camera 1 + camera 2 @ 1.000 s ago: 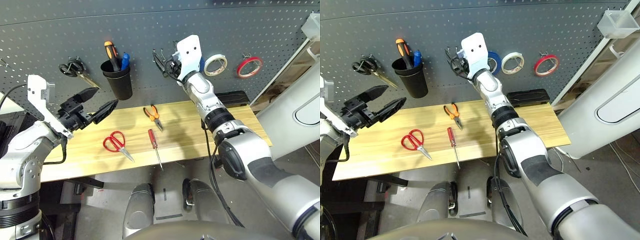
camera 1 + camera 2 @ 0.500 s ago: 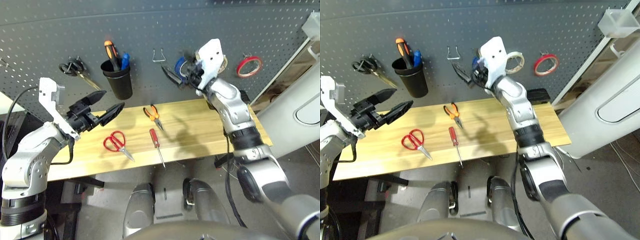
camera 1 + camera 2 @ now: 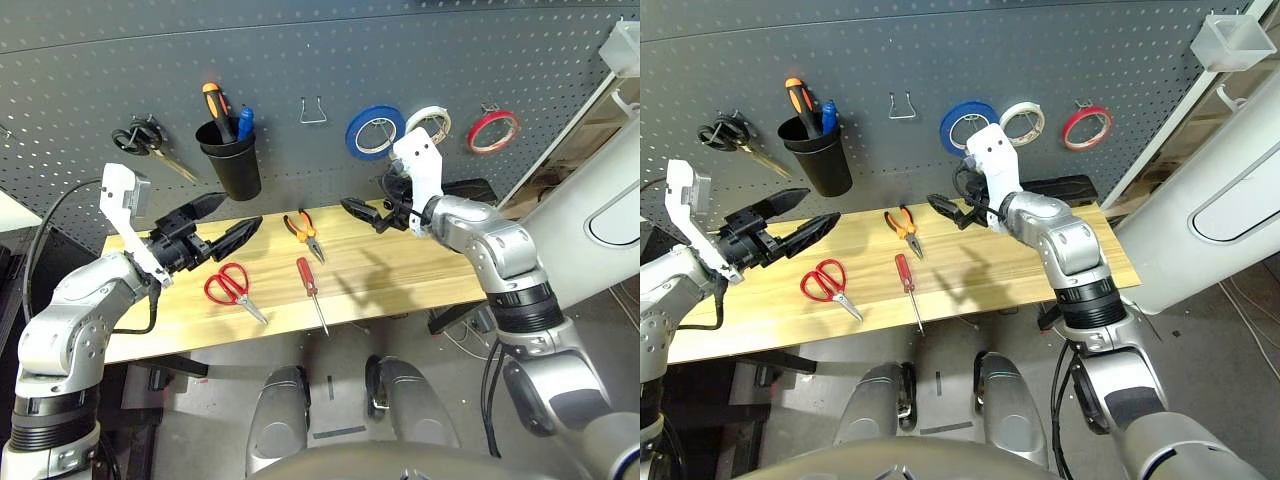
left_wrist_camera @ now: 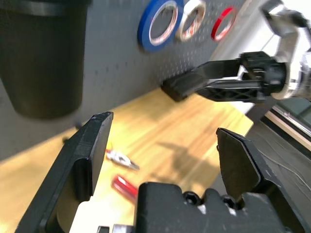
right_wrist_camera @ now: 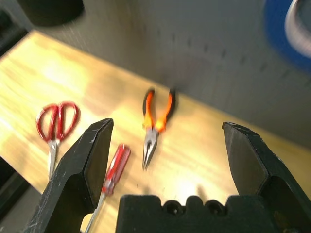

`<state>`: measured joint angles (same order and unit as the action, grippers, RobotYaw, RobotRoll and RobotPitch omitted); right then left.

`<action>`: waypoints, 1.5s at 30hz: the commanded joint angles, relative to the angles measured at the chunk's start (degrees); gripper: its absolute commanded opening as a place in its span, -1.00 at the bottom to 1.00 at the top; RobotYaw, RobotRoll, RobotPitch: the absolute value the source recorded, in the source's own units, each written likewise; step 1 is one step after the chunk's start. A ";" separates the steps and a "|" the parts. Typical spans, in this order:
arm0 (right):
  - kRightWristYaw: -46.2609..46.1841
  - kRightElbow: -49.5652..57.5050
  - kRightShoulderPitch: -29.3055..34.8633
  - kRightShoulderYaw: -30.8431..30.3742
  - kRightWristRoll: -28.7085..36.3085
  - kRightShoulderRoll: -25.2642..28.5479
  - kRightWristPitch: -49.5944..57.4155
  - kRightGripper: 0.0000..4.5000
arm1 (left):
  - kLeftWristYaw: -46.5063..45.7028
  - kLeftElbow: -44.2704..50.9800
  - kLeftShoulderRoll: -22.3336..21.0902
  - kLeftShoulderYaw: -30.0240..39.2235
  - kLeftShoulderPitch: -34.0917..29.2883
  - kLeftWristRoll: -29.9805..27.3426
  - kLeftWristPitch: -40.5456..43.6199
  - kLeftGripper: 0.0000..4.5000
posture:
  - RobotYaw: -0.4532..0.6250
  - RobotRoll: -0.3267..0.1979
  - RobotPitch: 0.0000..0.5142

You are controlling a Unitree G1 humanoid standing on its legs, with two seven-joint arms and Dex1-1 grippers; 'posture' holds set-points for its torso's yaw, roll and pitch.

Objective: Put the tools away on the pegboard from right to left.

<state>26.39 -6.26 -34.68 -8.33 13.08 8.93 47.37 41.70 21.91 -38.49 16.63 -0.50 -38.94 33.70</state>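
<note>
The red tape ring already hangs on its hook at the right end of the pegboard. By the right-to-left order, the orange-and-black pliers appear to be the next tool; they lie near the back edge of the surface, about mid-width. The red-handled screwdriver lies just in front of them, shaft over the front edge. The red-handled scissors lie toward the left.

The right claw is spread wide and empty, above the surface to the right of the pliers. The left claw is likewise spread and empty, above the scissors.

Hazards:
- The pliers lie flat; a shallow approach may push them rather than pinch them.
- A sweep may nudge the screwdriver off the front edge.
- Both claws converge mid-surface; contact between them is possible.
</note>
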 commanded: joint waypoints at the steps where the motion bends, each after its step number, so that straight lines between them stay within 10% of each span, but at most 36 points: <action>1: -3.13 -5.37 -1.94 -0.58 -1.87 -1.76 1.62 0.99 | -0.17 2.53 0.14 -0.32 -1.83 -0.95 1.23 1.00 | -0.05 0.25 -0.36; 24: -11.52 -42.12 -12.26 -0.58 -9.42 -14.78 -5.97 0.99 | -3.34 14.95 -0.68 3.09 -13.24 -7.80 7.92 1.00 | 0.09 0.25 0.22; 45: -13.00 -64.59 -19.72 0.60 -14.28 -21.04 -24.20 0.80 | -8.77 19.88 -0.54 2.87 -14.70 -11.60 9.82 1.00 | 0.18 0.25 0.22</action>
<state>13.00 -68.18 -53.81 -7.98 -0.73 -7.58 22.85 33.45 40.23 -38.87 20.16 -14.36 -49.66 42.70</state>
